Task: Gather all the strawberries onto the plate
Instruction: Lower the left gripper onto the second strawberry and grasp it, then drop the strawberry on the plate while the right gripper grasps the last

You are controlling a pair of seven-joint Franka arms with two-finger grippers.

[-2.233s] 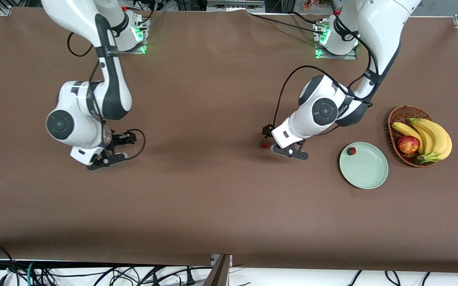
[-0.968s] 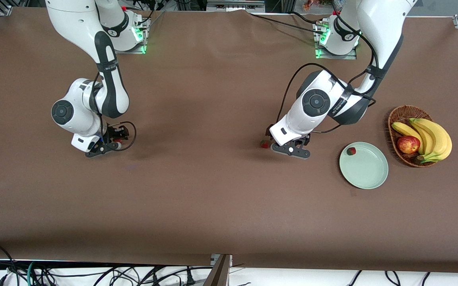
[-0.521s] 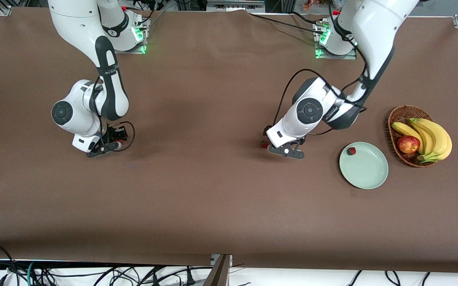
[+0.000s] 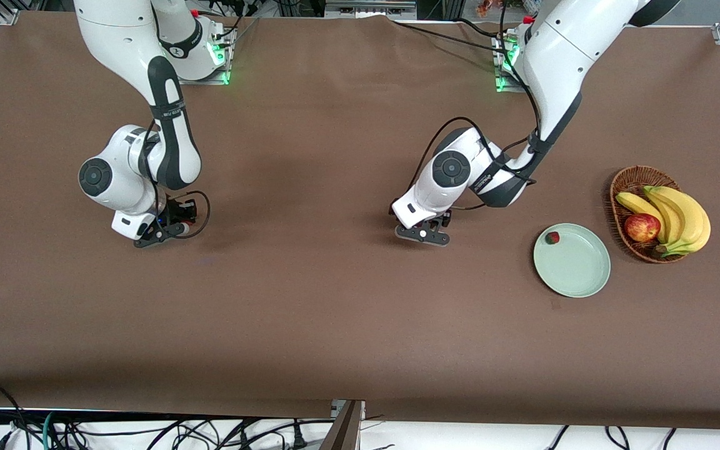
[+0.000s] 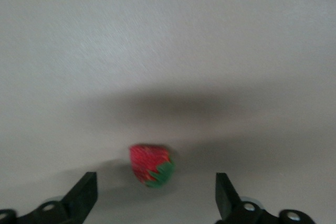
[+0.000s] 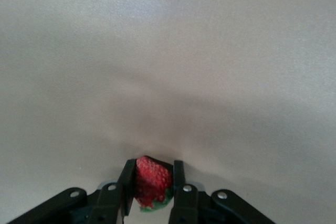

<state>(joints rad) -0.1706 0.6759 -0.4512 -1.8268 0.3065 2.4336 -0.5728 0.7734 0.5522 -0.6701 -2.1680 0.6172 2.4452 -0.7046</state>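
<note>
One strawberry [image 6: 152, 179] is pinched between the fingers of my right gripper [image 6: 153, 174], which is shut on it, down at the brown table toward the right arm's end [image 4: 163, 230]. A second strawberry [image 5: 151, 165] lies on the table between the wide-apart fingertips [image 5: 84, 195] of my open left gripper [image 5: 155, 198]. In the front view that gripper [image 4: 422, 232] stands low near the table's middle and hides the berry. A third strawberry [image 4: 552, 237] lies in the pale green plate [image 4: 579, 275] toward the left arm's end.
A wicker basket [image 4: 630, 181] with bananas [image 4: 679, 215] and a red-yellow apple [image 4: 642, 227] stands beside the plate, at the left arm's end of the table. Brown cloth covers the table, and cables hang along its edge nearest the front camera.
The right gripper's fingers have closed on their strawberry. The left arm has shifted toward the right arm's end, so its gripper now straddles and covers the middle strawberry.
</note>
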